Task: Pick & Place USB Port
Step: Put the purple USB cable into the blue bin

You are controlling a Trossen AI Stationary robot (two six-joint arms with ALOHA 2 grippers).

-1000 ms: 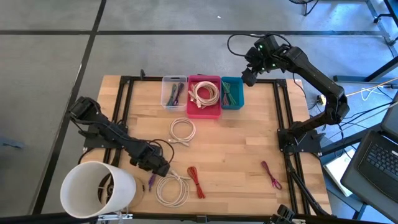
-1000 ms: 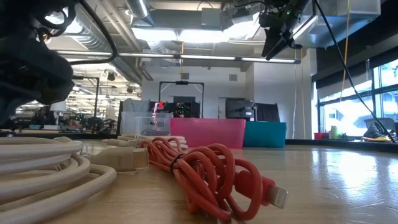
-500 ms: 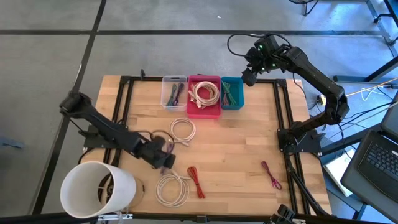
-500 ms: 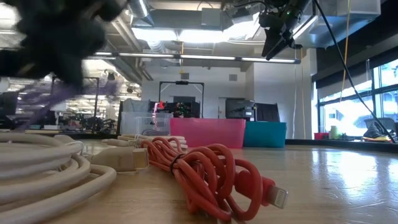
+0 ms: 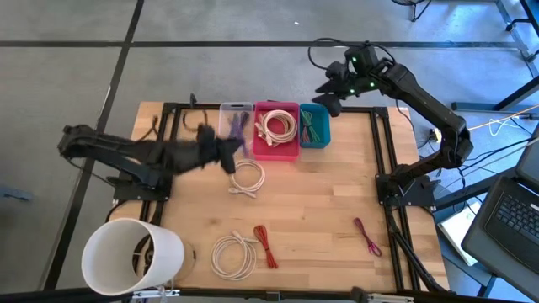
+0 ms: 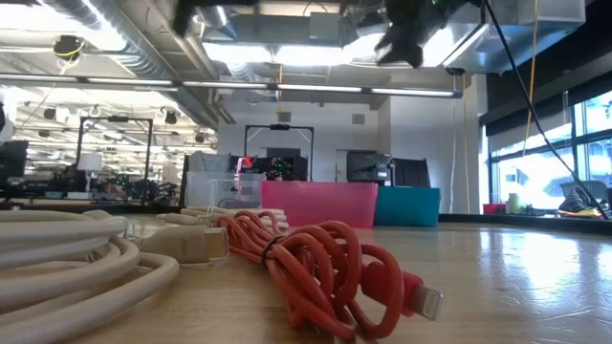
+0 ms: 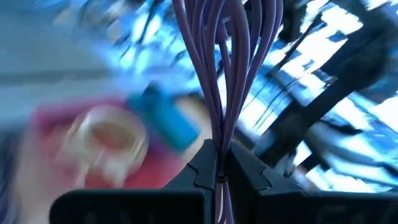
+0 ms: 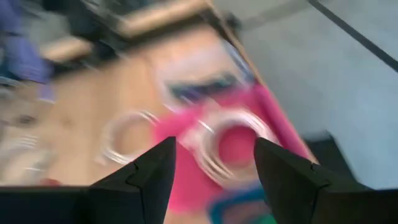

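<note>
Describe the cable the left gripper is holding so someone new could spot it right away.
Start at the row of three bins along the table's far edge: clear bin, pink bin, teal bin. The left gripper hangs just in front of the clear one, shut on the purple cable. It is a bundle of thin purple strands, and the only cable off the table; the white coil below lies flat.

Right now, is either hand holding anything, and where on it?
The left hand pinches the purple cable bundle around its middle, the loops hanging free beyond its fingers. The right hand is open and empty.
</note>
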